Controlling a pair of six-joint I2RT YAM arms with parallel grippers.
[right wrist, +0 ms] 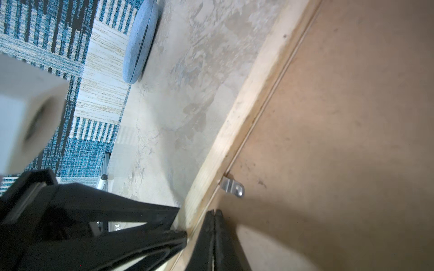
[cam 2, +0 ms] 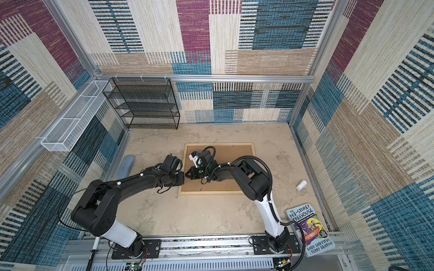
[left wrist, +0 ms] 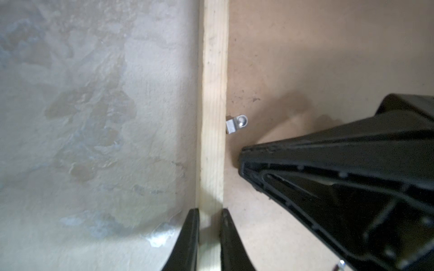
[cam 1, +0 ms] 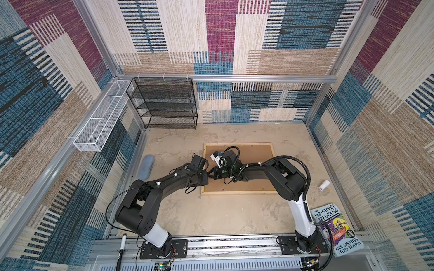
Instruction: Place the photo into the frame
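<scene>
The frame (cam 1: 237,192) (cam 2: 211,192) of pale wood lies flat mid-table with a brown backing board (cam 1: 254,154) filling it. The photo is hidden. My left gripper (cam 1: 204,178) (cam 2: 182,178) is shut on the frame's left strip (left wrist: 215,93), one finger on each side of the wood (left wrist: 209,212). My right gripper (cam 1: 210,174) (right wrist: 215,212) is shut, its tips down on the backing board (right wrist: 352,117) just inside that strip (right wrist: 246,112). A small metal tab (left wrist: 237,124) (right wrist: 232,187) sits at the strip's inner edge, close beyond the right gripper's tips.
A blue-grey oval case (cam 1: 145,167) lies left of the frame. A small white cylinder (cam 1: 324,185) and a book (cam 1: 335,230) lie at the right. A black mesh shelf (cam 1: 164,103) and white mesh basket (cam 1: 101,117) stand at the back left.
</scene>
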